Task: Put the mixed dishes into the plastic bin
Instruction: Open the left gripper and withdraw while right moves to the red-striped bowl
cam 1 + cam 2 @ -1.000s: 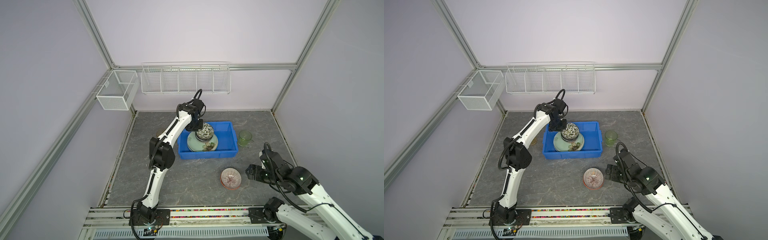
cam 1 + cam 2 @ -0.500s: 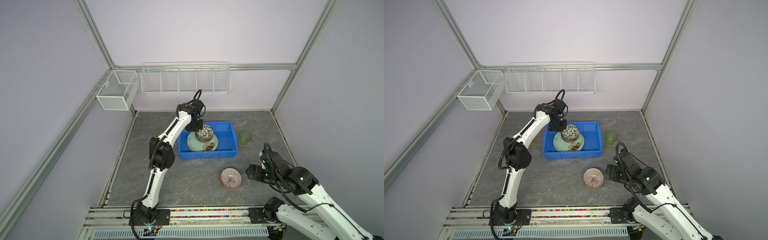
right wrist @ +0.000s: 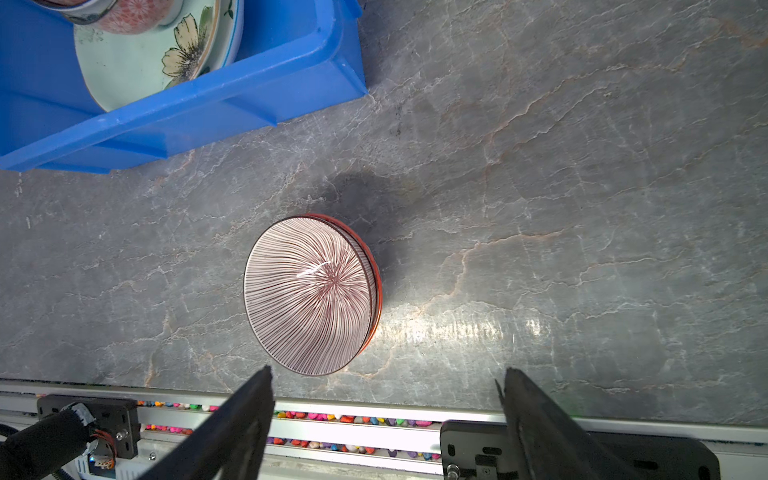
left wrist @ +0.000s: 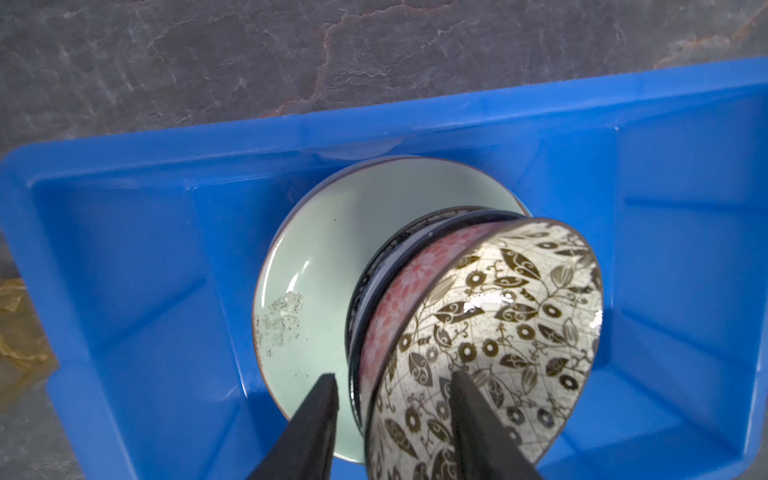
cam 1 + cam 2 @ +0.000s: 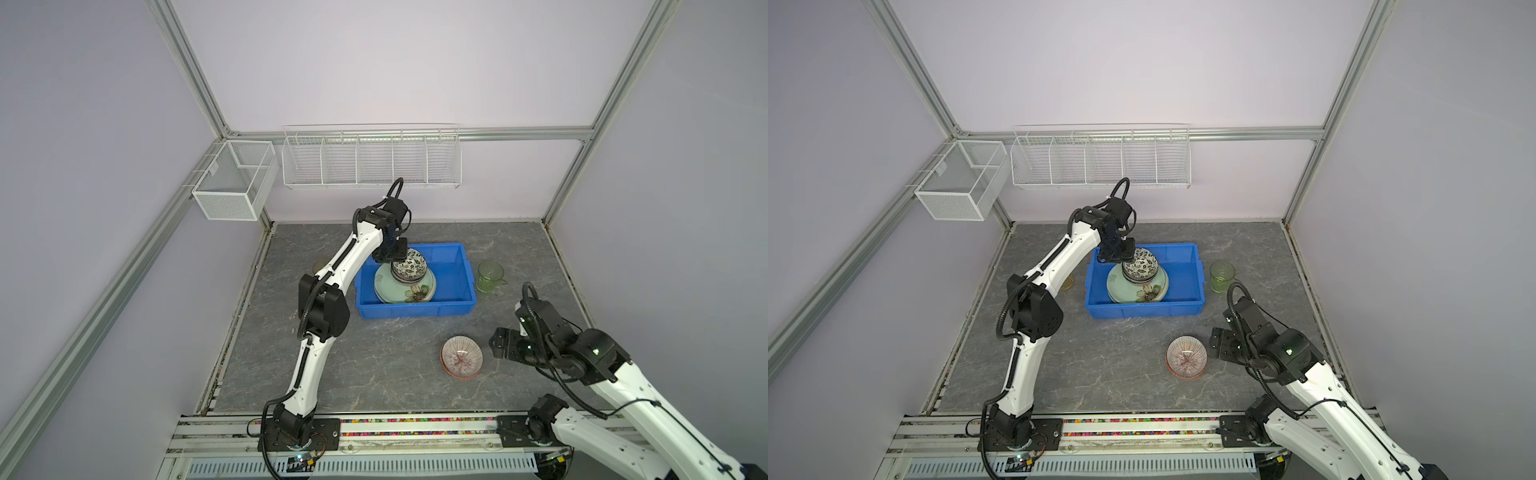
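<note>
the left gripper [image 4: 392, 374] held its jaws parted astride the rim of the leaf-patterned bowl [image 4: 498, 324], stacked over the pale green plate [image 4: 324, 249] inside the blue bin [image 4: 124, 270]. the right gripper [image 3: 386, 369] gaped wide beside a striped bowl [image 3: 307, 295] on the grey marbled tabletop [image 3: 540, 208], lilac walls [image 5: 374, 62] around.
</note>
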Robot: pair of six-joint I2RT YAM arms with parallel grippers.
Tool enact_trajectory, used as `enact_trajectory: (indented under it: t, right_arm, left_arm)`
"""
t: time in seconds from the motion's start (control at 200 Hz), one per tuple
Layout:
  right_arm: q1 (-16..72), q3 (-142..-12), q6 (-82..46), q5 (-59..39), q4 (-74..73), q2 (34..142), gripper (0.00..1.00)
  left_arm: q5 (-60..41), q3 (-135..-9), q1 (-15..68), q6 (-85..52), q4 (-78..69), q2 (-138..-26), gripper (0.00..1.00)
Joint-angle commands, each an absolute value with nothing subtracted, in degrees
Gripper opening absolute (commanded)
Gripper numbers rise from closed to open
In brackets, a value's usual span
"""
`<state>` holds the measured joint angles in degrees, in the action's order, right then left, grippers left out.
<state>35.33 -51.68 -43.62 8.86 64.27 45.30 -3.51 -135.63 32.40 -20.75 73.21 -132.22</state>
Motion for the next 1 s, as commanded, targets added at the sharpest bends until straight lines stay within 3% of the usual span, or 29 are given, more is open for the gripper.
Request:
enact_trajectory:
  t: [0.0, 0.08, 0.16, 0.215, 0.335, 0.51, 0.765, 0.995]
  right_arm:
    - [35.1, -51.6, -43.1, 8.2, 63.4, 46.6, 0.88]
    - [35.1, -51.7, -43.1, 8.1, 63.3, 47.9, 0.88]
    - [35.1, -51.6, -42.8, 7.8, 62.6, 48.9, 0.88]
    - [35.1, -51.4, -42.5, 7.4, 61.6, 49.5, 0.88]
    - [35.0, -50.9, -41.6, 6.3, 59.7, 51.5, 0.88]
    - [35.1, -50.7, -40.6, 5.3, 58.8, 56.9, 1.00]
    - [35.2, -46.4, -39.6, 3.3, 53.1, 61.5, 0.72]
    - [35.2, -46.3, -37.6, 2.8, 51.6, 65.8, 0.58]
  left_arm:
    - [-4.6, -135.5, 32.3, -20.7, 74.1, -129.4, 0.52]
    - [-5.2, -135.2, 32.3, -20.8, 74.1, -128.4, 0.59]
    - [-4.9, -134.0, 32.3, -20.8, 73.6, -126.8, 0.77]
    - [-4.5, -133.0, 32.3, -20.8, 73.6, -125.9, 0.83]
    - [-4.2, -128.0, 32.3, -20.6, 71.9, -121.9, 0.89]
    - [-3.4, -115.5, 32.3, -20.8, 65.0, -111.9, 0.91]
    - [1.3, -101.9, 31.7, -22.2, 64.4, -100.9, 0.92]
    - [5.7, -89.1, 31.3, -25.2, 63.7, -89.9, 0.92]
